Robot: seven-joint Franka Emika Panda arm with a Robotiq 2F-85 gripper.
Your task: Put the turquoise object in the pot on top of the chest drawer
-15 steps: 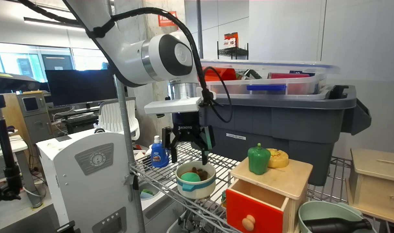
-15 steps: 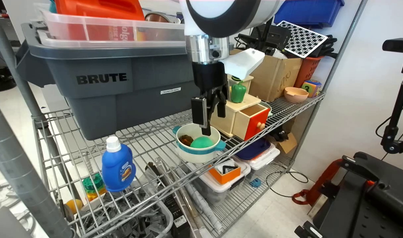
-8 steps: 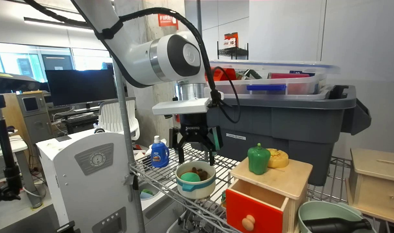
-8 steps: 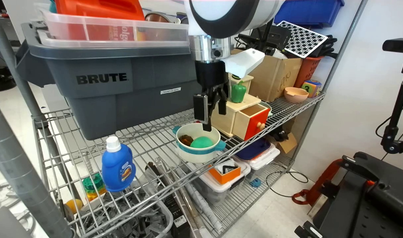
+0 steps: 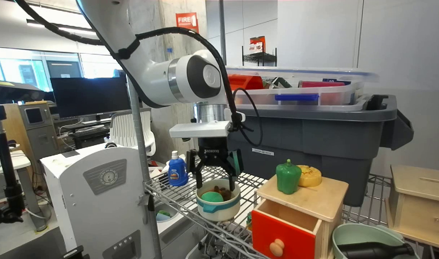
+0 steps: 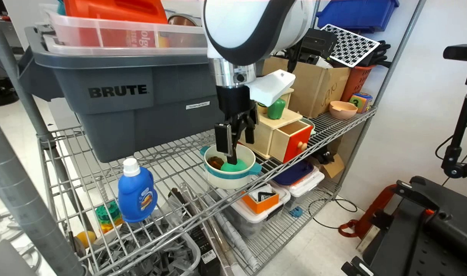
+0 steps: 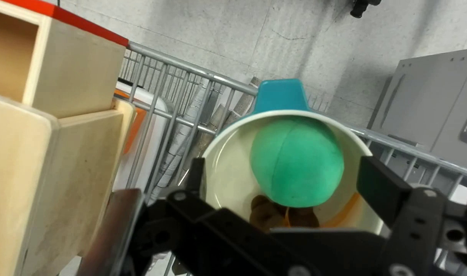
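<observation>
1. Turquoise ball [image 7: 297, 163] lay inside the pot [image 5: 221, 214], off to one side, with brown pieces [image 7: 266, 214] next to it. Same in both exterior views.
2. Pot stood upright on the wire shelf [image 7: 195, 70], near the chest [image 5: 313, 199].
3. Gripper [image 5: 215, 186] was over the pot, pointing down. Fingers [image 7: 382, 188] were spread wide apart; in the wrist view the ball showed between them, a gap on each side. How far the tips reached past the rim was hard to tell.
4. Readable: ROBOTIQ on the gripper, BRUTE on the grey tote [image 6: 141, 111], FIRE on the red sign [image 5: 187, 21], a 3 on the block [image 6: 360, 102].
5. Partly readable: "olg" through the clear bin [image 6: 172, 40]. White label [image 6: 197, 105] on the tote, print on the blue bottle [image 6: 136, 195] and marker writing on the carton [image 6: 306, 84] were too small or blurred.
6. Versus the frame before: gripper had come down, tips lower at the pot. In an exterior view the cable [image 5: 227, 86] ran along the sign's bottom edge; before, it crossed the upper part.
7. Unchanged: ball, pot, chest. Red-fronted drawer [image 5: 282, 232] stayed pulled out; green pepper [image 5: 288, 177] and yellow piece [image 5: 309, 175] stayed on the chest top.
</observation>
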